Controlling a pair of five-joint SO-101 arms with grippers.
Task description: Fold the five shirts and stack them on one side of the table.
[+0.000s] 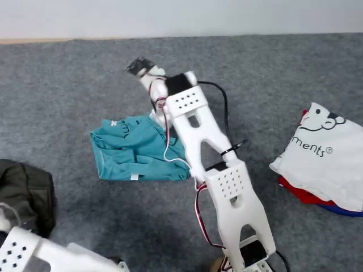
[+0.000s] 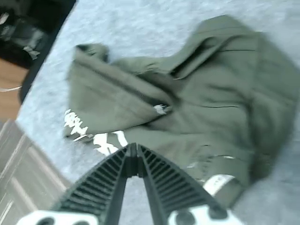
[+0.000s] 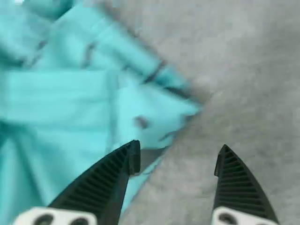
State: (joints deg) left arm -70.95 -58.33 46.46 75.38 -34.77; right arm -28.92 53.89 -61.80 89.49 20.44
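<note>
While a white shirt (image 1: 323,153) already lies stacked on a red shirt (image 1: 300,194) and a blue shirt (image 1: 347,211) at one side of the table (image 1: 272,85), the teal shirt (image 1: 139,150) at the centre looks only partly folded and the olive shirt (image 1: 25,195) lies crumpled at the opposite side, so about two shirts appear to remain. The right gripper (image 3: 180,146) hangs over the teal shirt's edge, jaws wide, one finger above cloth and the other above bare table. The left gripper (image 2: 137,147), jaws closed on nothing, hangs over the olive shirt.

left arm (image 1: 28,250) holds its jaws pressed together; right arm (image 1: 227,187) stretches forward, jaws spread apart.
</note>
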